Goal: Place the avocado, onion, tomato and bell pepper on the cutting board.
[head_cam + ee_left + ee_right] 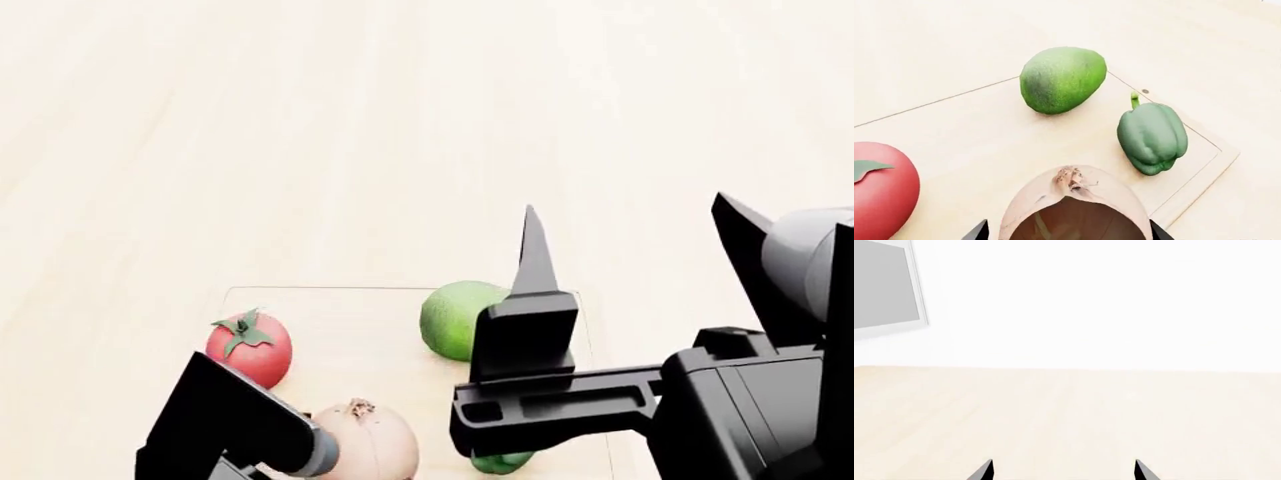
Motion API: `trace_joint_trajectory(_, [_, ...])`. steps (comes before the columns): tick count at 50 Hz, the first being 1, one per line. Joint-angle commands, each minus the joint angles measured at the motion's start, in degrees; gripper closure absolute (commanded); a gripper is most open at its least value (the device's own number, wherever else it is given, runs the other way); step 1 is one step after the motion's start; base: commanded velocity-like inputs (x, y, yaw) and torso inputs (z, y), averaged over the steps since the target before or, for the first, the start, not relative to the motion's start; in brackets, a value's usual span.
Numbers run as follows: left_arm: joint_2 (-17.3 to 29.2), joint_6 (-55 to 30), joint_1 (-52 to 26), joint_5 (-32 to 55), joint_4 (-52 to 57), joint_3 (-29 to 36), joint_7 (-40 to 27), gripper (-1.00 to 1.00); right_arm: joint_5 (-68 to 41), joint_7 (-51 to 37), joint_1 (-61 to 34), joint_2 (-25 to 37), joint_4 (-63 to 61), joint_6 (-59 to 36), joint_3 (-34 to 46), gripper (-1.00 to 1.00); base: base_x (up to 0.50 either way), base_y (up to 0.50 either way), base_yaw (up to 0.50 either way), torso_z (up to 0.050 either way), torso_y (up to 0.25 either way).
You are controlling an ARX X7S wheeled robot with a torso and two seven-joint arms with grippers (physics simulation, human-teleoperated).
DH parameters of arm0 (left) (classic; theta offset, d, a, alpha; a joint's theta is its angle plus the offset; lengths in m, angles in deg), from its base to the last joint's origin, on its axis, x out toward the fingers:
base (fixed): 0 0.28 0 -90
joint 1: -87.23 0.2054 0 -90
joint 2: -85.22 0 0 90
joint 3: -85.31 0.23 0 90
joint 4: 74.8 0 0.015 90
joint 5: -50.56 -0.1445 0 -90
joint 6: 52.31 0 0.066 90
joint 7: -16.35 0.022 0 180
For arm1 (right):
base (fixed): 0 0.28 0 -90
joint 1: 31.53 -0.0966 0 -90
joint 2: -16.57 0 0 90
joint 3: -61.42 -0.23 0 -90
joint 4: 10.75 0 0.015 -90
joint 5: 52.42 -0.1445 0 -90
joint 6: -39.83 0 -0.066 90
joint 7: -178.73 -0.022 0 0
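Observation:
The pale cutting board (987,130) (347,320) bears all four items. The avocado (1062,79) (461,318) lies at its far edge and the bell pepper (1152,136) beside it near the dark dot. In the head view only a sliver of the pepper (501,462) shows under my right gripper. The tomato (881,190) (250,348) stands at the board's left. The onion (1074,205) (363,440) rests on the board between the spread jaws of my left gripper (1069,231), with thin gaps at both fingertips. My right gripper (638,250) (1063,470) is open, empty and raised.
The light wooden table (400,120) runs on beyond the board on all sides. My right arm (747,400) fills the head view's lower right. A grey panel (884,287) hangs on the white wall behind the table.

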Motion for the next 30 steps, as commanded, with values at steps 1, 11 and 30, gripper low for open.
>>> trace_joint_trajectory(1, [-1.3, 2.3, -0.3, 0.8, -0.8, -1.5, 2.4, -1.0, 1.5, 0.9, -0.8, -0.8, 0.1, 0.6, -1.1, -1.0, 0.0, 0.0, 0.0, 0.0, 0.0])
trace_joint_trajectory(11, [0.6, 2.4, -2.1, 0.2, 3.3, -2.5, 1.4, -1.0, 1.3, 0.5, -1.6, -0.9, 0.2, 0.8, -0.4, -1.0, 0.0, 0.0, 0.0, 0.0, 0.0])
trace_joint_trajectory(30, [23.9, 1.1, -27.5, 6.6, 31.1, -15.8, -7.8, -1.0, 2.5, 1.1, -4.9, -1.5, 1.3, 0.5, 0.4, -1.0, 0.0, 0.0, 0.0, 0.0, 0.0])
